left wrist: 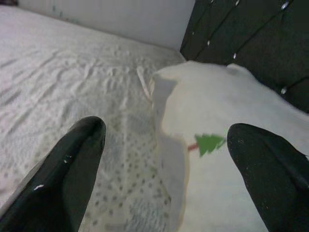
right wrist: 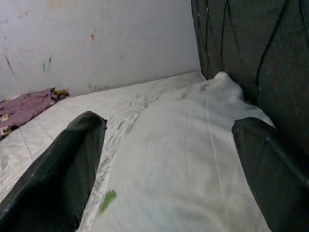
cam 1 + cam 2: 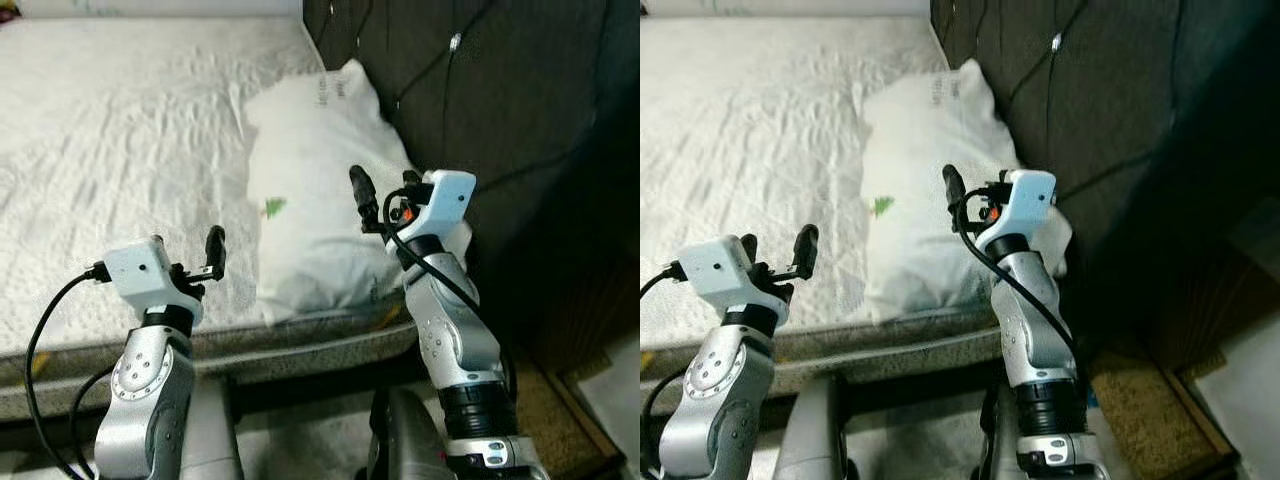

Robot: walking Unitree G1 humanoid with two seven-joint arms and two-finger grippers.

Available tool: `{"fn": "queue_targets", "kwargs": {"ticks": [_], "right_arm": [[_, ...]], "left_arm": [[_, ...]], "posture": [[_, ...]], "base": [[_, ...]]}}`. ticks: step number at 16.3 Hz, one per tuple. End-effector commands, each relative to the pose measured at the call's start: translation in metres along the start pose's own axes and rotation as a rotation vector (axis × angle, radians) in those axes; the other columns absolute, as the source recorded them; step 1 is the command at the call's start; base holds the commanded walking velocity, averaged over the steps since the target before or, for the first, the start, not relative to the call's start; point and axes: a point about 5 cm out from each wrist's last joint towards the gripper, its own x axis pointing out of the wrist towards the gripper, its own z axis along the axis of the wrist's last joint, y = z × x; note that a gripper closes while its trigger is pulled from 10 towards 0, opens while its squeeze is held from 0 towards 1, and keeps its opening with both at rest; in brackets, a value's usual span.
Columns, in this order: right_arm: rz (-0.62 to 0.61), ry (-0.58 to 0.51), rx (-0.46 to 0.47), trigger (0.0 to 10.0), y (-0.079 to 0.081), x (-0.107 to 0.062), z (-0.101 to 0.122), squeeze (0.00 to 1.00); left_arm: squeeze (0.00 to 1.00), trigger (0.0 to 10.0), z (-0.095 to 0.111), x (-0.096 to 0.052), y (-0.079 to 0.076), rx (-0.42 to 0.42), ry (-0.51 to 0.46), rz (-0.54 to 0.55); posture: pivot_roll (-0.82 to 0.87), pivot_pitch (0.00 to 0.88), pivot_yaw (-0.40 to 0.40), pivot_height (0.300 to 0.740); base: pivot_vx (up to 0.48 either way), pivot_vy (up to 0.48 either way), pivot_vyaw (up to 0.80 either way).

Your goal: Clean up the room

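With both the left gripper (image 3: 195, 258) and right gripper (image 3: 385, 195) spread wide and empty, the pillow (image 3: 320, 200) lay centre-frame against the headboard (image 3: 500, 90), so reaching appeared underway, requiring closure on it next.

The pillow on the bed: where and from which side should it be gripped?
Probably at the near edge of the pillow, coming in from the long side of the bed, where both arms already are. It lies flat against the headboard, so the far side is blocked. Left gripper and right gripper are open, apart from it.
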Motion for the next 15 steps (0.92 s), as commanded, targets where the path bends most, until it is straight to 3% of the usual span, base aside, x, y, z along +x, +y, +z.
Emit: {"fn": "queue_targets", "kwargs": {"ticks": [1,9,12,15], "right_arm": [[-0.007,-0.017,-0.009,10.0,-0.001,0.0,0.007,0.0],[-0.051,0.002,-0.032,10.0,-0.01,-0.009,0.007,0.0],[-0.077,0.005,-0.062,10.0,-0.018,-0.012,0.01,0.0],[-0.108,0.044,-0.141,10.0,-0.038,-0.024,0.004,0.0]], "left_arm": [[0.0,10.0,-0.001,0.002,-0.001,0.005,-0.004,-0.01],[0.0,10.0,-0.004,-0.003,0.0,0.026,0.004,-0.027],[0.0,10.0,-0.007,-0.004,0.0,-0.013,0.021,-0.029],[0.0,10.0,-0.011,-0.012,-0.004,-0.006,0.052,-0.046]], "posture": [[0.07,0.017,-0.04,0.636],[0.06,0.037,-0.033,0.736],[0.05,0.04,-0.033,0.74],[0.05,0.031,-0.034,0.74]], "base": [[0.0,0.0,0.0],[0.0,0.0,0.0],[0.0,0.0,0.0],[0.0,0.0,0.0]]}}
